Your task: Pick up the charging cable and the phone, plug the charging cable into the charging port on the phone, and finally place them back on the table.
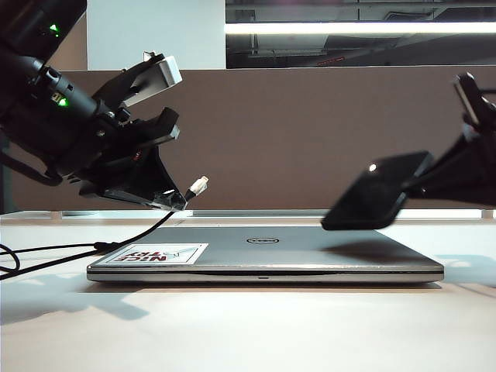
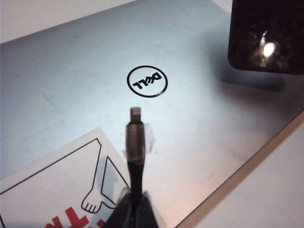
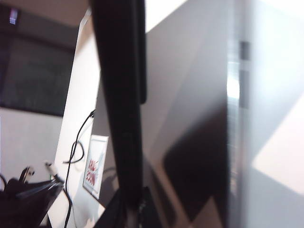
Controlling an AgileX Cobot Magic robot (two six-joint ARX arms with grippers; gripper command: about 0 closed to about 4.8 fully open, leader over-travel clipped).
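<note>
White table (image 1: 248, 333), brown divider panel (image 1: 310, 139) behind. Left gripper (image 1: 172, 200), raised at left, is clamped on the charging cable (image 2: 134, 156) just behind its plug, which points right. Right gripper (image 3: 129, 205), raised at right, is clamped on the phone (image 1: 376, 194), held tilted above the closed silver laptop (image 1: 310, 252).

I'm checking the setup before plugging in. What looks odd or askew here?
Nothing damaged or spilled. The phone hangs tilted over the laptop in the right claw; the left claw holds the charging cable.
</note>
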